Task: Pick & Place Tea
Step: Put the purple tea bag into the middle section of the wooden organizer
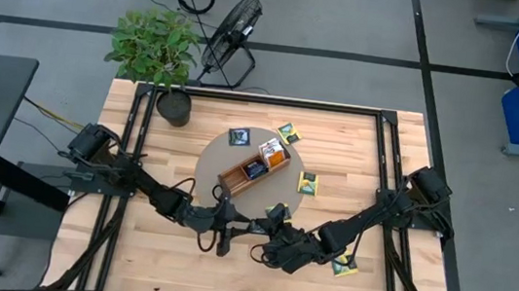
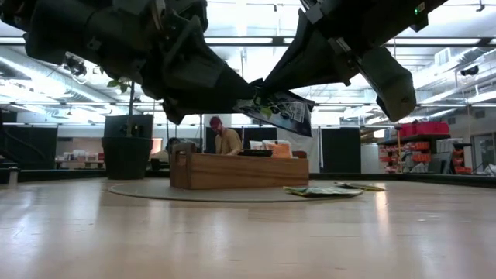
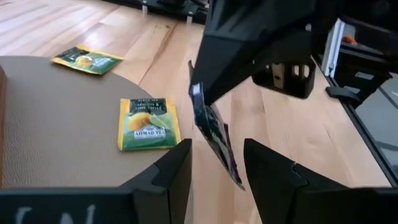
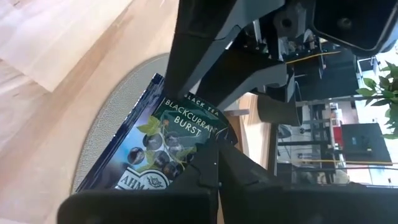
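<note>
A dark navy tea packet [image 4: 168, 140], printed "Blackcurrant Burst", is in my right gripper [image 4: 205, 165], which is shut on it above the table's near middle [image 1: 278, 216]. My left gripper [image 3: 216, 146] is open. Its two fingers stand on either side of the packet's hanging end [image 3: 217, 140] and do not visibly touch it. The wooden tray [image 1: 255, 169] stands on a round brown mat [image 1: 213, 165] with packets in it. A yellow-green packet [image 3: 148, 124] lies flat at the mat's edge, and another [image 3: 87, 60] lies farther off. My right gripper pinches the navy packet between its two fingers by one edge [image 3: 196, 93], coming from the table's right and slanting down. The packet hangs tilted below the fingers and is lifted clear of the table [image 2: 283, 112].
A dark packet [image 1: 239, 136] lies on the mat's far side. A yellow-green one [image 1: 346, 265] lies on the bare wood under the right arm. A potted plant [image 1: 174, 106] stands at the far left. Bare wood runs along the near edge [image 1: 224, 284]. A person shows in the room behind [image 2: 225, 139].
</note>
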